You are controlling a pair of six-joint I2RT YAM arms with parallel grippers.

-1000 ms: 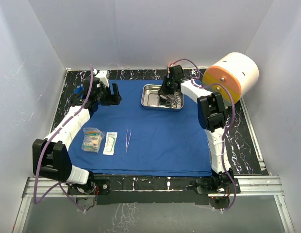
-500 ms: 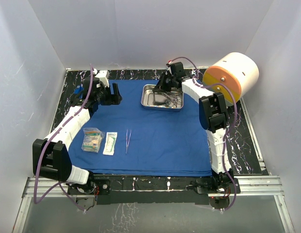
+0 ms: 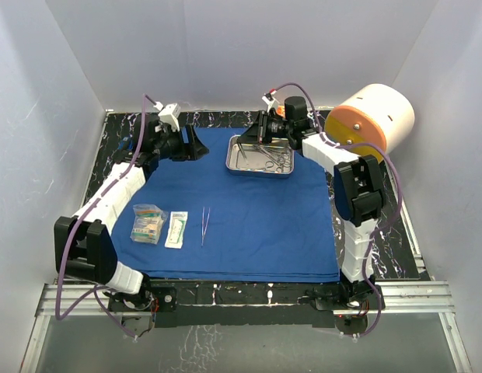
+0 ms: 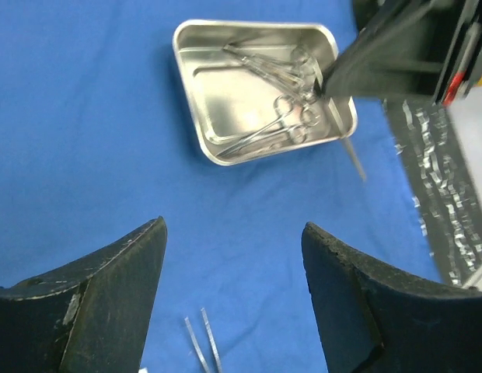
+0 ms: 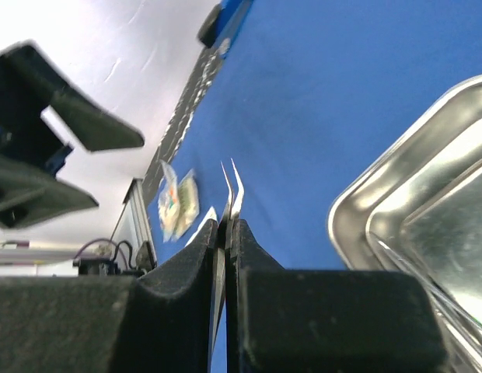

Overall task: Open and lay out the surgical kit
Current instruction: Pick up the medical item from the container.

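The royal-blue cloth (image 3: pixel 256 217) lies spread flat on the table. The steel tray (image 3: pixel 239 158) sits at its far edge and holds several scissors-like clamps (image 4: pixel 276 132). A pair of forceps (image 3: pixel 204 225) and two clear packets (image 3: pixel 148 224) (image 3: pixel 176 229) lie on the cloth at the near left. My right gripper (image 3: pixel 260 134) hovers over the tray's far edge. It is shut on slender steel forceps (image 5: pixel 234 183), whose tips stick out past the fingers (image 5: pixel 226 225). My left gripper (image 3: pixel 196 144) is open and empty above the cloth, left of the tray (image 4: pixel 233 227).
A big white-and-orange cylinder (image 3: pixel 373 120) lies at the far right, close to the right arm. White walls enclose the black marbled table (image 3: pixel 109 159) on three sides. The right gripper (image 4: pixel 404 54) shows over the tray's right end in the left wrist view.
My right gripper has risen out of the tray toward its far edge, holding forceps. My left gripper has lifted and swung right toward the tray.
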